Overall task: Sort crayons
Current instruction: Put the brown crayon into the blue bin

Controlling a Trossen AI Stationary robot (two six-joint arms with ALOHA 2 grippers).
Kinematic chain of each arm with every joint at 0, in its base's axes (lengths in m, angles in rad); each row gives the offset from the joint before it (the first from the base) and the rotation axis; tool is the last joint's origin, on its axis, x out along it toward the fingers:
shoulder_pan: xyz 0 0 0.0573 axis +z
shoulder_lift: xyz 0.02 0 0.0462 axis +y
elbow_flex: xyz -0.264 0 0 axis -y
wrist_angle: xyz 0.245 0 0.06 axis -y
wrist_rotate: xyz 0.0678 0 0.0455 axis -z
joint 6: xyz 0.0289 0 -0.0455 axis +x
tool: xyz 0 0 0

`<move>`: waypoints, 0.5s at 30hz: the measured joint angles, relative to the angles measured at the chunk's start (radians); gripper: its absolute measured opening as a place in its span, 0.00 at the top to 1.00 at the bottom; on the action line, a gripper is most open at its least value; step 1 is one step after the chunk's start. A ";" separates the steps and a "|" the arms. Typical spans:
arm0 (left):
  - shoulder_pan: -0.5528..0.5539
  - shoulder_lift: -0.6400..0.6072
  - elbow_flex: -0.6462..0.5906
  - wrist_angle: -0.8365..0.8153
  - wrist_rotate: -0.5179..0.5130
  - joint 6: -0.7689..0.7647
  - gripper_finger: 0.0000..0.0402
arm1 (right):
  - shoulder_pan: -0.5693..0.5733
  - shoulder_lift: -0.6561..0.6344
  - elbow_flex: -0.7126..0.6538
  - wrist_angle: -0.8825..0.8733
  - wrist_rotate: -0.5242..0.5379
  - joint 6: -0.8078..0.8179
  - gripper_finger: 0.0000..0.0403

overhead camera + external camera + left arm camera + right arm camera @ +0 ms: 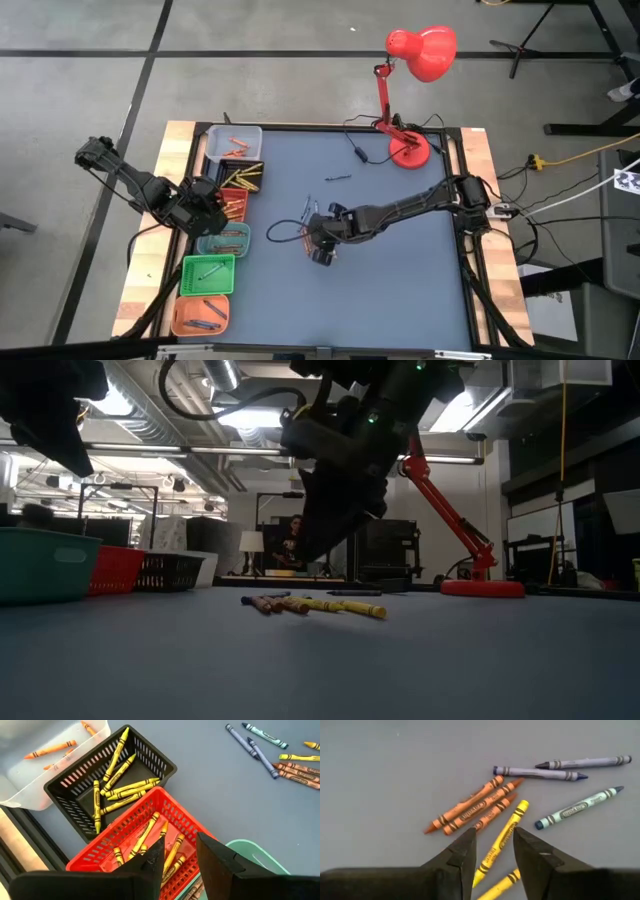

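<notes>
Several loose crayons (470, 810) lie flat on the grey mat near its middle: orange, yellow, violet-blue and pale teal ones, also seen in the low view (315, 603). My right gripper (493, 851) hangs open just above them, its fingers on either side of a yellow crayon (504, 834) without touching it. My left gripper (180, 857) is open and empty over the red bin (125, 827), which holds yellow-orange crayons. Beside the red bin, the black bin (150, 755) holds yellow crayons and the white bin (30, 780) holds orange ones.
A row of bins runs along the mat's left side: white (235, 140), black (243, 178), red (236, 207), teal (226, 238), green (208, 273), orange (200, 313). A red desk lamp (410, 100) stands at the far right, with a cable (355, 152) near it.
</notes>
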 joint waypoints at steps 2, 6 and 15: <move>0.000 0.000 0.000 0.000 -0.001 0.000 0.76 | 0.013 0.000 0.000 0.007 0.001 0.008 0.69; 0.000 0.000 0.000 0.000 -0.001 0.000 0.76 | 0.045 0.000 0.000 0.026 0.007 0.010 0.69; 0.000 0.000 0.000 0.002 -0.001 0.000 0.76 | 0.086 0.000 0.000 0.041 0.105 0.010 0.69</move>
